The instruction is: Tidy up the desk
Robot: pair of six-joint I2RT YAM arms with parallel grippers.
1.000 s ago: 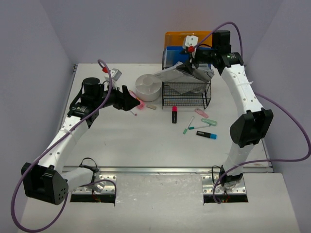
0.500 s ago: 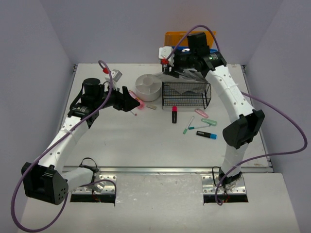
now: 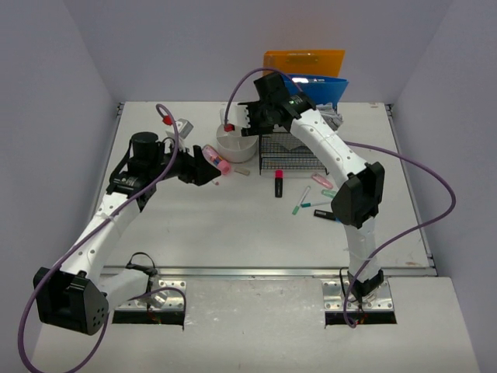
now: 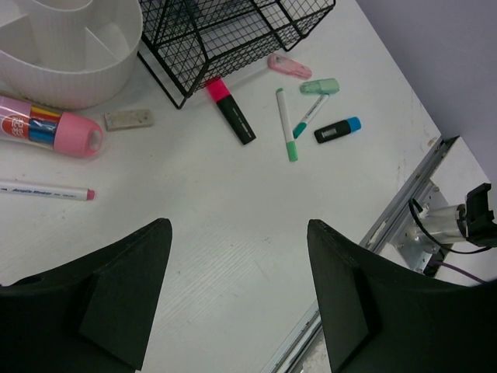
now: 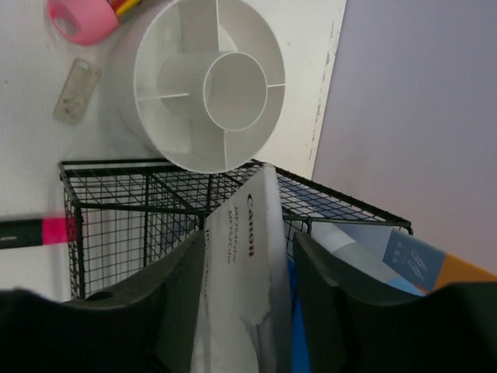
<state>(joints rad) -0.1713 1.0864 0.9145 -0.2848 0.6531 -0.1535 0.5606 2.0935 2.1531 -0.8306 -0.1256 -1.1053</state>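
The desk point(image 3: 233, 233) is a white tabletop with a silver rail point(image 3: 272, 272) along its near edge. My left gripper point(image 3: 206, 166) hangs open and empty over bare desk point(image 4: 233, 194), next to a pink-capped marker tube point(image 4: 46, 130). My right gripper point(image 3: 250, 118) is at the back, over the black wire basket point(image 3: 289, 151) and beside the white round organizer point(image 3: 235, 144). In the right wrist view it point(image 5: 248, 241) is closing on a white Canon booklet point(image 5: 245, 264), upright in the basket point(image 5: 124, 210).
Loose on the desk are a black-and-pink highlighter point(image 4: 231, 111), green pen point(image 4: 286, 124), mint highlighter point(image 4: 318, 85), pink clip point(image 4: 289, 65), black-and-blue item point(image 4: 338, 130), eraser point(image 4: 128, 119) and white pen point(image 4: 46, 190). A blue bin point(image 3: 322, 85) and orange folder point(image 3: 303, 61) stand at the back.
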